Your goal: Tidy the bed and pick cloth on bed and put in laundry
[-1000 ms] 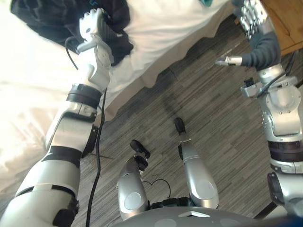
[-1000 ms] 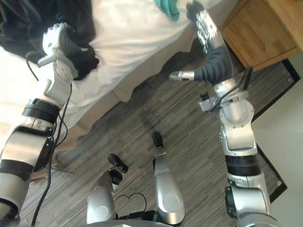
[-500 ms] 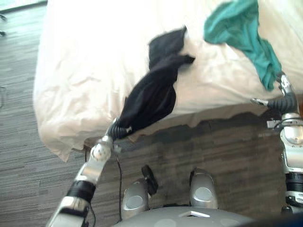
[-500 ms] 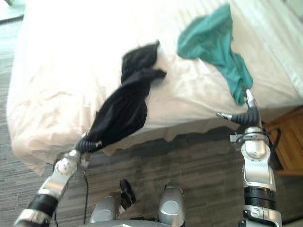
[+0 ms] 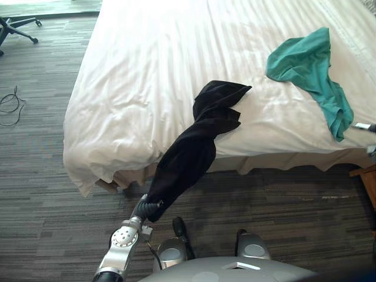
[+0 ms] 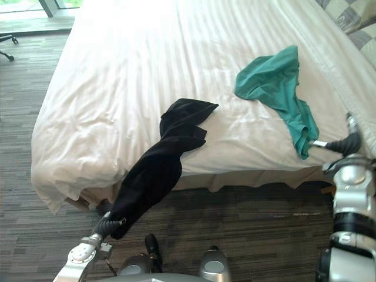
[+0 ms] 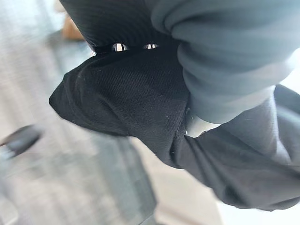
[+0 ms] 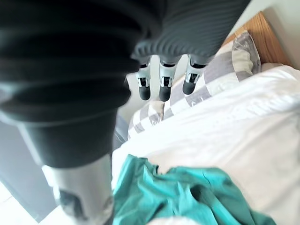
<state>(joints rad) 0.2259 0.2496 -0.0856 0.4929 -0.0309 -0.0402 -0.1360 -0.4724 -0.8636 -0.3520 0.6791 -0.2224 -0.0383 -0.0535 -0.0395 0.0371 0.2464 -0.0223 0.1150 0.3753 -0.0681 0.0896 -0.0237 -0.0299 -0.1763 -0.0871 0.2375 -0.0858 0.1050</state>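
— Where's the black cloth (image 5: pixel 189 157)?
— Trailing off the bed (image 5: pixel 135 88) edge, its low end bunched in my left hand (image 5: pixel 150 207), which is clenched round it.
— Right hand (image 6: pixel 345 143)?
— Fingers straight, holding nothing, just beside the teal cloth (image 6: pixel 270 79).

The left arm (image 5: pixel 120 249) reaches forward and low, and the left hand (image 5: pixel 148 207), below the bed's (image 5: pixel 147 88) near edge, is clenched in black cloth (image 5: pixel 188 158). The right arm (image 6: pixel 351 200) reaches forward about level to the bed's near edge, the right hand (image 6: pixel 346 143) with straight fingers (image 8: pixel 161 86) and the thumb out.
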